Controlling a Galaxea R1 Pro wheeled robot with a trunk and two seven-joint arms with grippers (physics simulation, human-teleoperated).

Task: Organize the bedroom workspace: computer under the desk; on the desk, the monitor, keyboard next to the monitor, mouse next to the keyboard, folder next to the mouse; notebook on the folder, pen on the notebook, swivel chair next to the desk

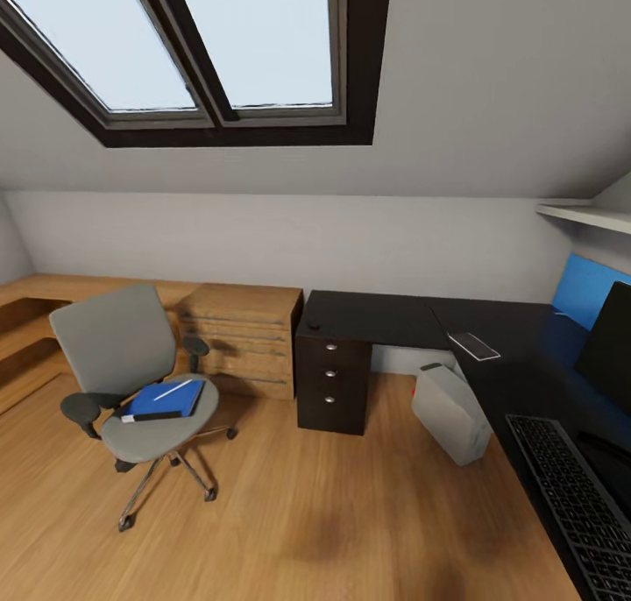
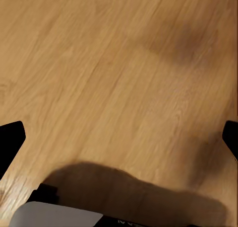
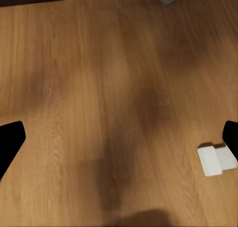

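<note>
**A:** Head view first: where do the task's things sit?

**B:** The swivel chair (image 1: pixel 131 382) stands on the wood floor (image 1: pixel 333 531) at the left, well apart from the tabletop (image 1: pixel 394 316) of the black L-shaped desk. On its seat lies the folder (image 1: pixel 166 399), with a thin black notebook (image 1: pixel 151 416) at its near edge, though I cannot tell whether it lies on the folder or under it, and the pen (image 1: pixel 173 390) on top. The computer (image 1: pixel 451 413) leans tilted on the floor against the desk's inner corner, half under it. At the near right, the keyboard (image 1: pixel 574 500) lies on the tabletop just beside the monitor (image 1: pixel 606 347). A small flat dark thing with a pale rim (image 1: pixel 474 346) lies farther back on the tabletop; I cannot tell what it is.

**A:** And the pincers?

**B:** The left wrist view shows the left pincer (image 2: pixel 119 137) with both dark fingertips at the picture's edges, spread wide and released, bare floor between them. The right pincer (image 3: pixel 119 142) looks the same: spread, grasping nothing, over floor with a small white object (image 3: pixel 216 160) beside one fingertip.

**A:** What could go wrong from here?

**B:** My judgement: the stack is the risk. Lifting the folder with the pen loose on it could roll the pen off onto the floor, and nudging the chair on its casters could send it rolling away. The tilted computer could tip if the base brushes it on the way.
</note>
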